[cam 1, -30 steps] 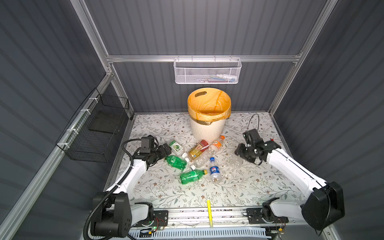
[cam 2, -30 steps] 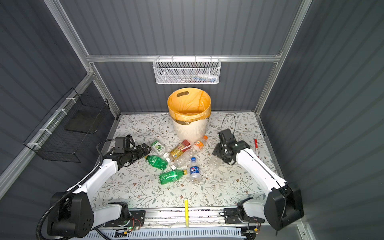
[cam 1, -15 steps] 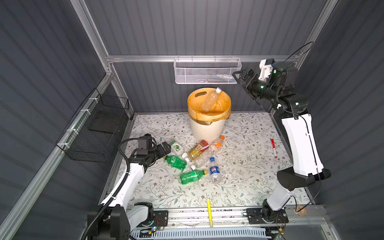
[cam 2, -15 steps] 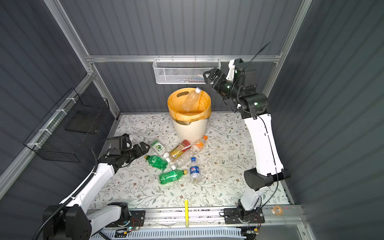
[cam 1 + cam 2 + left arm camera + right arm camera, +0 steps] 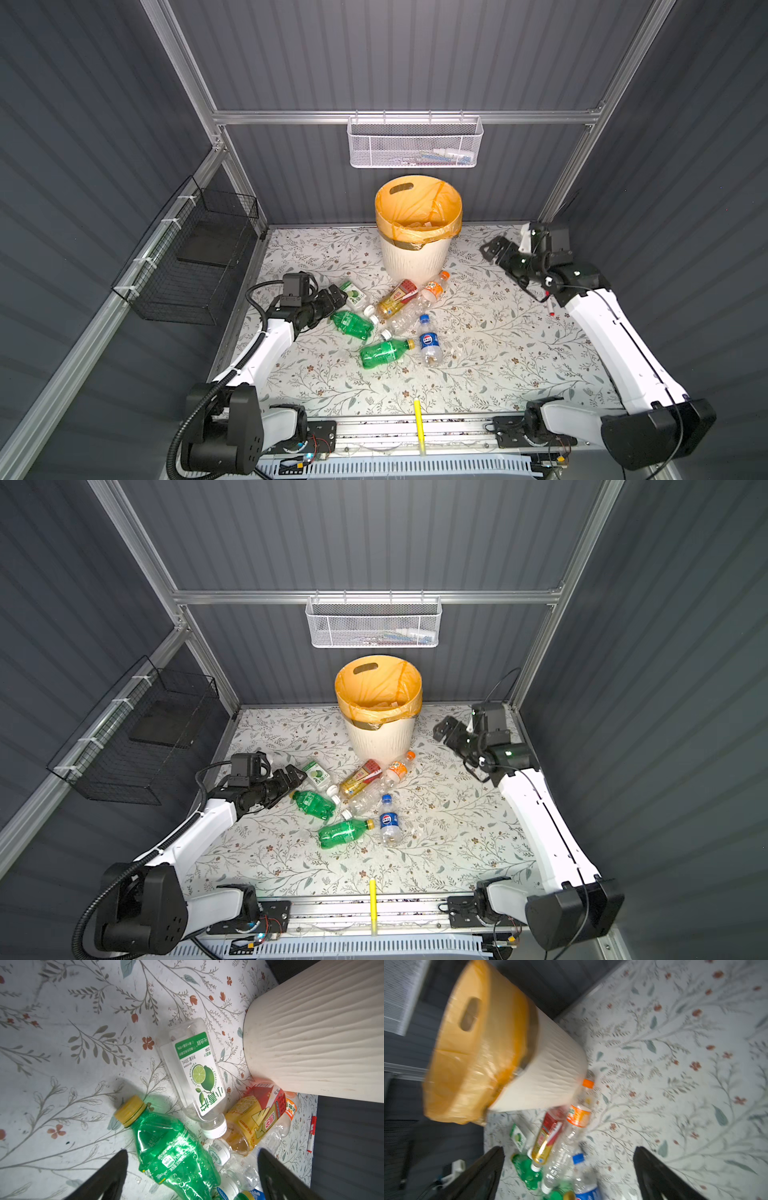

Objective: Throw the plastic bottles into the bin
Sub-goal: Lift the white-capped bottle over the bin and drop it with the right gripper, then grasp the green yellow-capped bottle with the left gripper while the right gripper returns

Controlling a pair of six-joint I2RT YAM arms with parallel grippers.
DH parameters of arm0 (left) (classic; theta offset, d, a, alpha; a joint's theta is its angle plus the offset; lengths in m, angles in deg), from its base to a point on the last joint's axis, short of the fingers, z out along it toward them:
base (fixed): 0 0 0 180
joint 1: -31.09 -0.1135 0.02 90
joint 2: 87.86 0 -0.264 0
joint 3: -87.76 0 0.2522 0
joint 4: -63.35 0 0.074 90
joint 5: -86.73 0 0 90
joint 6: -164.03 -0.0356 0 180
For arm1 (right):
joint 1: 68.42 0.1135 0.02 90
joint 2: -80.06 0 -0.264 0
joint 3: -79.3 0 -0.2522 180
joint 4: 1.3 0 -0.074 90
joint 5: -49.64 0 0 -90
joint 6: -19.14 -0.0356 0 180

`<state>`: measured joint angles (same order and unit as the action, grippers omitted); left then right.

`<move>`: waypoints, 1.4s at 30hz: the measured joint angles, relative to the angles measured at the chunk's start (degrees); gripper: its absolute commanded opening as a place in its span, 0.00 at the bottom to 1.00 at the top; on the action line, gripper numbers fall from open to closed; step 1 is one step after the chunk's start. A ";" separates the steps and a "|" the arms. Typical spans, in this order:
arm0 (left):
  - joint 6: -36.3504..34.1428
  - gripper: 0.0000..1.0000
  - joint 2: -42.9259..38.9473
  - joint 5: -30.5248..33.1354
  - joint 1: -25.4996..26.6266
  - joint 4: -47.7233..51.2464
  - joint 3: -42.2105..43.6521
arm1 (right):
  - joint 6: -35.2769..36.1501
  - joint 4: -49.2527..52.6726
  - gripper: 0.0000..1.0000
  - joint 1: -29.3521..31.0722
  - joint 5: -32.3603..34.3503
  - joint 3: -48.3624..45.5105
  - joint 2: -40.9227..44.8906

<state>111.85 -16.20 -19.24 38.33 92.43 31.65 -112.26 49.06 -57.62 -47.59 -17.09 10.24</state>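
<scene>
Plastic bottles (image 5: 405, 318), seven of them, lie on their sides in a loose cluster on the floral tabletop (image 5: 498, 353), just in front of the bin (image 5: 415, 257). The bin, a cream ribbed bucket lined with an orange bag, stands upright at the back centre. Nearest it are an amber tea bottle (image 5: 395, 300) with a red and yellow label and an orange-capped bottle (image 5: 434, 287). A clear lime juice bottle (image 5: 354, 294) and a green bottle (image 5: 352, 325) lie at the left of the cluster. A second green bottle (image 5: 382, 353) and a blue-capped Pepsi bottle (image 5: 430, 345) lie nearest the front.

The left gripper (image 5: 337, 296) sits low beside the lime juice bottle, spread wide and empty. In the left wrist view, the green bottle shows between its fingers.

The right gripper (image 5: 491, 248) hovers to the right of the bin, well apart from the bottles, spread wide and holding nothing.

A yellow marker pen (image 5: 419, 419) lies at the front edge.
</scene>
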 measured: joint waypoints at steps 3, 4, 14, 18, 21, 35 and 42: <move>0.66 0.96 1.29 0.04 1.46 -0.02 0.00 | 0.72 0.07 0.99 0.00 0.74 -9.29 0.57; 0.90 0.96 1.70 0.04 2.03 -0.02 0.00 | 0.85 0.11 0.99 0.00 0.90 -11.65 0.57; 5.75 0.97 2.38 1.16 5.79 0.98 0.70 | 3.10 -0.35 0.99 0.00 0.83 -14.27 -1.03; 8.85 0.97 -0.85 2.01 6.12 2.47 3.50 | 3.50 -1.53 0.99 0.00 0.52 -13.14 -3.78; 11.56 0.97 -1.40 1.99 6.12 2.62 5.29 | 3.26 -3.17 0.99 0.00 -0.61 -13.60 -4.26; 21.14 0.99 3.63 2.29 7.10 0.98 6.56 | 3.04 -7.32 0.99 0.00 -2.71 -16.26 -4.92; 21.55 0.99 8.39 3.89 7.37 4.50 1.99 | 2.19 -10.82 0.99 0.00 -3.58 -19.58 -4.92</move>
<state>133.40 -7.81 -15.35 45.70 96.93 33.64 -110.08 38.24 -57.62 -51.17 -36.67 5.32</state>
